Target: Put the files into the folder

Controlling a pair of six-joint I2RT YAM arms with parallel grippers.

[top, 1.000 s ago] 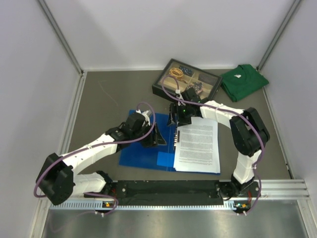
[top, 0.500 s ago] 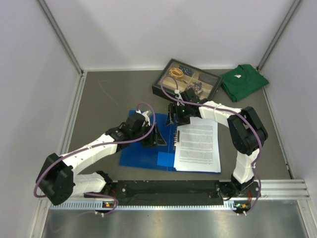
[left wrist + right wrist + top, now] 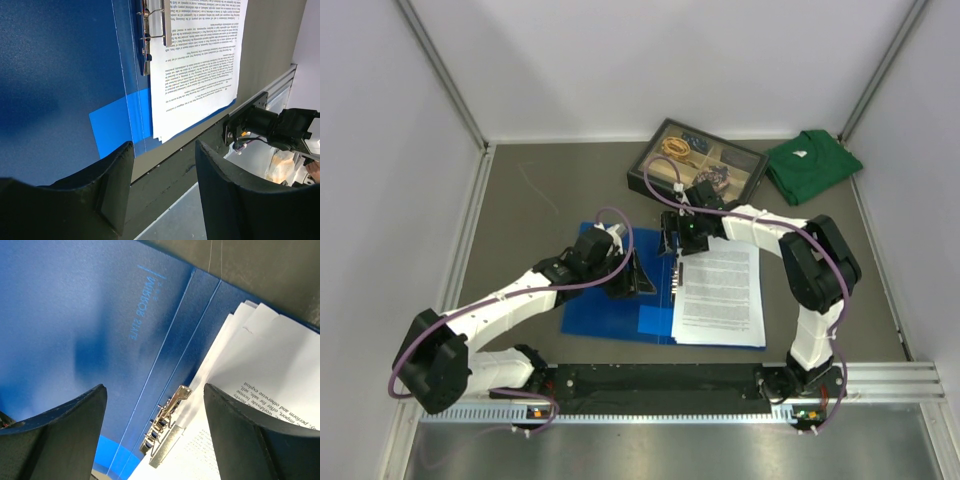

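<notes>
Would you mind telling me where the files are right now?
In the top view, the files lie right of centre, on the open folder, just below the right gripper.

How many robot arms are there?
2. The left arm reaches over the left half of the blue folder. The right arm bends in from the right side, ending by the top corner of the papers. None seem hidden.

Lab test cell, white panel walls (image 3: 670,70) (aluminium-framed), grey table (image 3: 540,195)
</notes>
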